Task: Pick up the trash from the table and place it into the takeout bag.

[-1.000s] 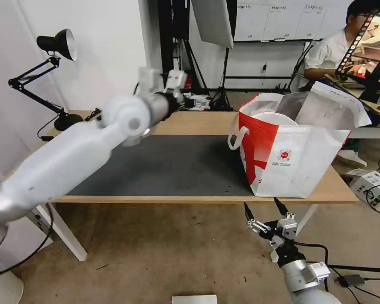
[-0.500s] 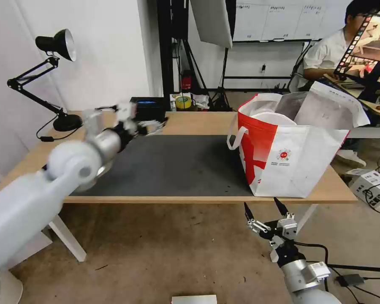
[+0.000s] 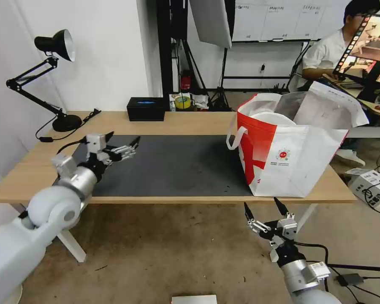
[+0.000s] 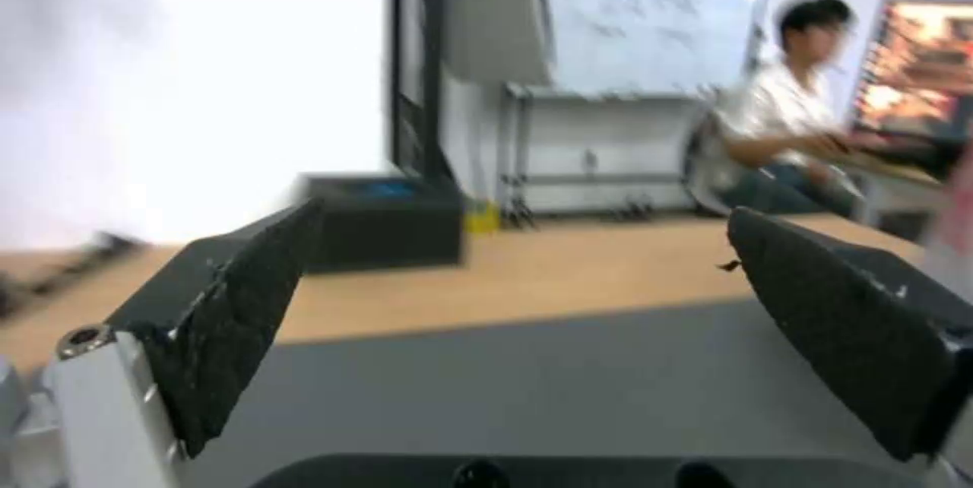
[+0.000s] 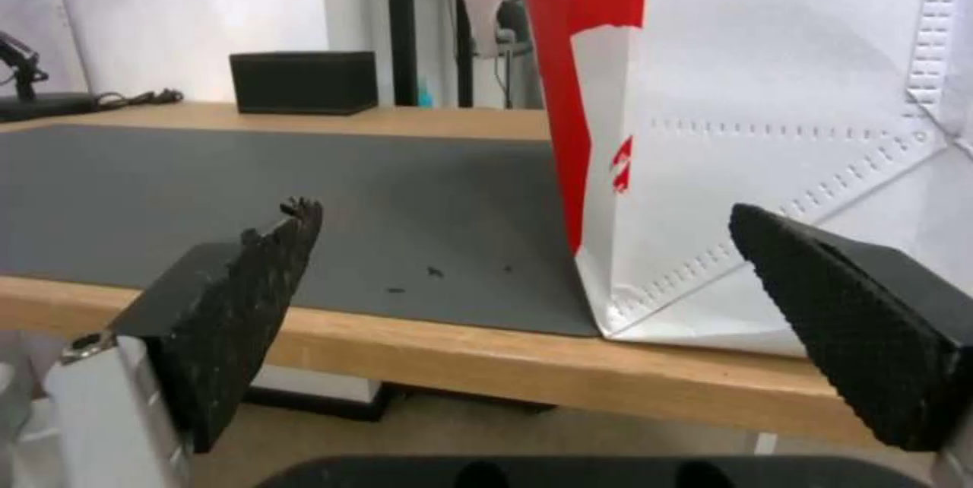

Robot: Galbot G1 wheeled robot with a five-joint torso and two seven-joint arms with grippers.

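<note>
The takeout bag [image 3: 291, 156], white with red side panels and a small round red logo, stands open on the right end of the table [image 3: 190, 122]. A white round rim [image 3: 274, 117] shows inside its mouth; the rest of the trash is hidden. My left gripper [image 3: 123, 137] hovers open and empty well above the left part of the dark grey mat [image 3: 173, 164], which also lies under it in the left wrist view [image 4: 525, 210]. My right gripper [image 3: 264, 207] hangs open just in front of the table's front edge, slightly above table height, in front of the bag [image 5: 771, 131], fingers empty [image 5: 522, 207].
A black tissue box [image 3: 146, 108] sits at the table's back edge, with a yellow tape roll [image 3: 182, 101] behind it. A black desk lamp [image 3: 55, 42] stands at the back left corner. A person sits at a desk far back right.
My left arm swung down and leftward from high over the table's back to well above the mat's left end. The right arm and the bag stayed put.
</note>
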